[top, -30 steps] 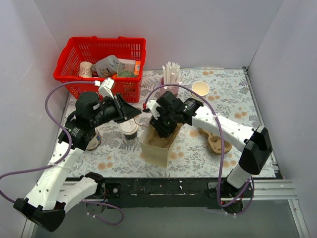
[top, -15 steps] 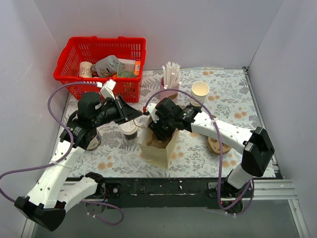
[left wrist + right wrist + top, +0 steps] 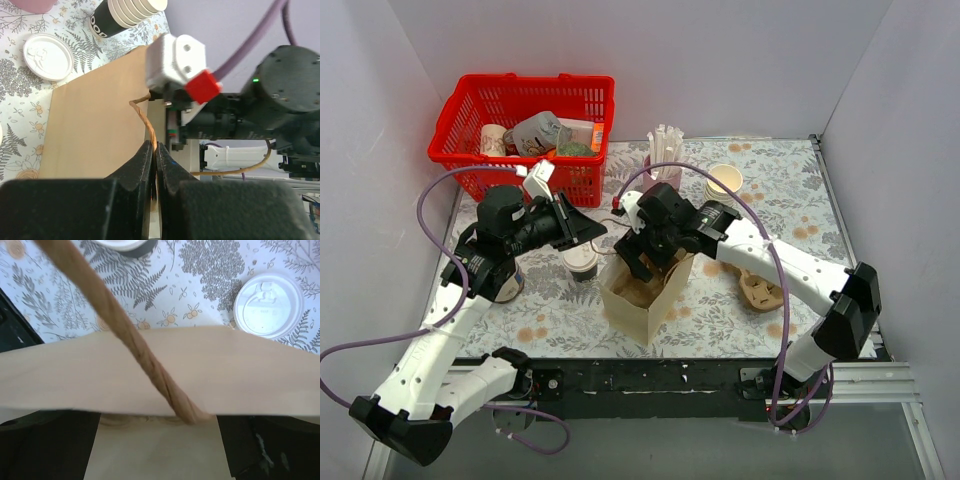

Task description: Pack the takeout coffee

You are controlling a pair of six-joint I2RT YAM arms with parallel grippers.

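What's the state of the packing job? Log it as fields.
coffee cup: lidded, upright on the table, left of the bag, not yet packed
paper bag: standing, mouth open
left gripper: shut on the bag handle
right gripper: open, at the bag's mouth
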